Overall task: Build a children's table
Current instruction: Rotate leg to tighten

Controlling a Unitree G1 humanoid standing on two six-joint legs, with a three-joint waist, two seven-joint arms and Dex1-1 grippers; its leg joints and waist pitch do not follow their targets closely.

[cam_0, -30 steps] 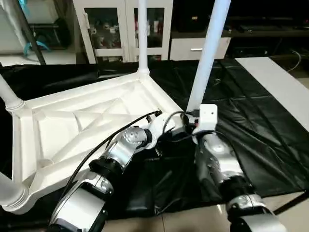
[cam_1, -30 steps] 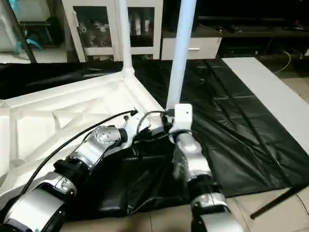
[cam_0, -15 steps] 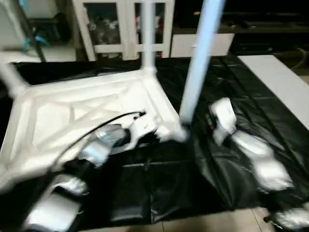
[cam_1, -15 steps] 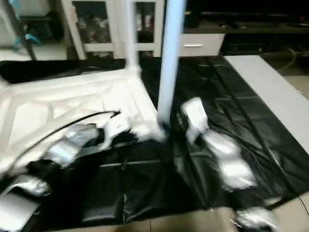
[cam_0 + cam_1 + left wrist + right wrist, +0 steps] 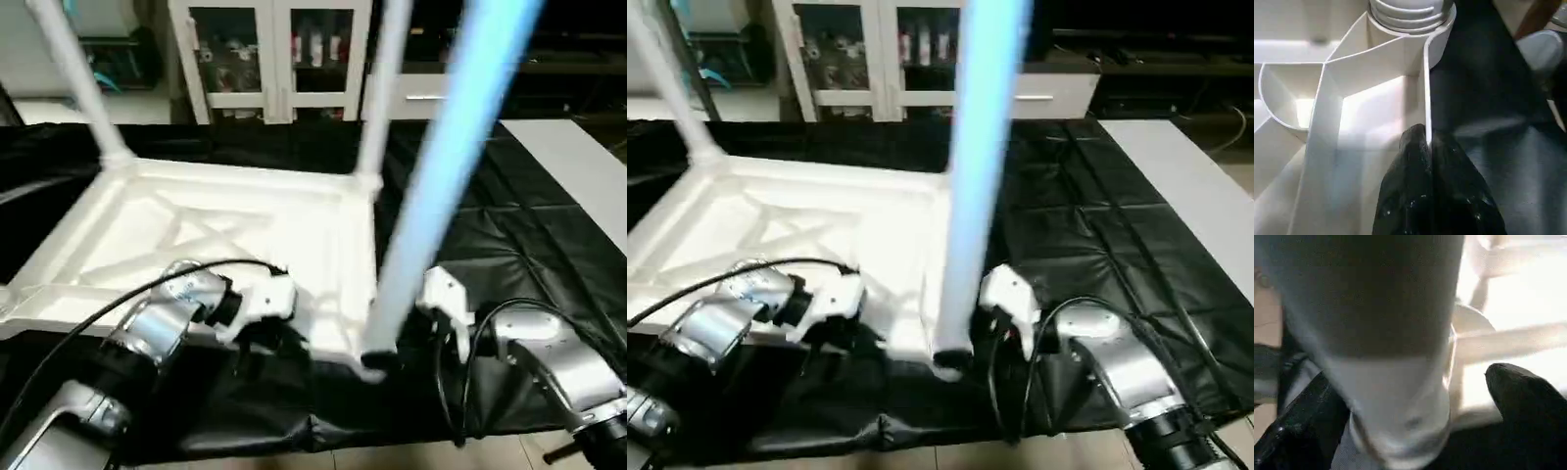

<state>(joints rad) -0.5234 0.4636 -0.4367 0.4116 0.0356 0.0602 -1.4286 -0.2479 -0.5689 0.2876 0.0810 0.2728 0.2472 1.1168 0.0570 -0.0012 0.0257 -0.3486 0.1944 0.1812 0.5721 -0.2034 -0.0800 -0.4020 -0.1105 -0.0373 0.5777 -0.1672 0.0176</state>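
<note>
We saw the table top [image 5: 196,235] lying upside down across the left and middle of the head view, ribbed underside up, on a black sheet [image 5: 549,245] that covered a work table. Three legs stood in its corner sockets: one at the upper left [image 5: 73,73], one at the upper middle [image 5: 382,88], and the nearest leg [image 5: 441,186] rising as a bluish, blurred tube from the socket at the lower middle of the frame. A white cabinet [image 5: 269,54] with glass doors stood along the top edge, and a pale strip of the work table ran down the right side. The left gripper [image 5: 1426,147] was pinched on the thin side wall of the top, just short of the near corner socket; in its wrist view the two black fingers [image 5: 1410,161] met on either side of that white edge. The right gripper [image 5: 1415,396] sat at the base of the nearest leg with its fingers [image 5: 1520,396] spread wide, one on each side of the tube; they seemed to stand clear of it, though the blur kept us from being sure. In the head view the right forearm [image 5: 549,362] lay at the lower right, its white wrist housing [image 5: 443,294] just beside the leg's foot.
</note>
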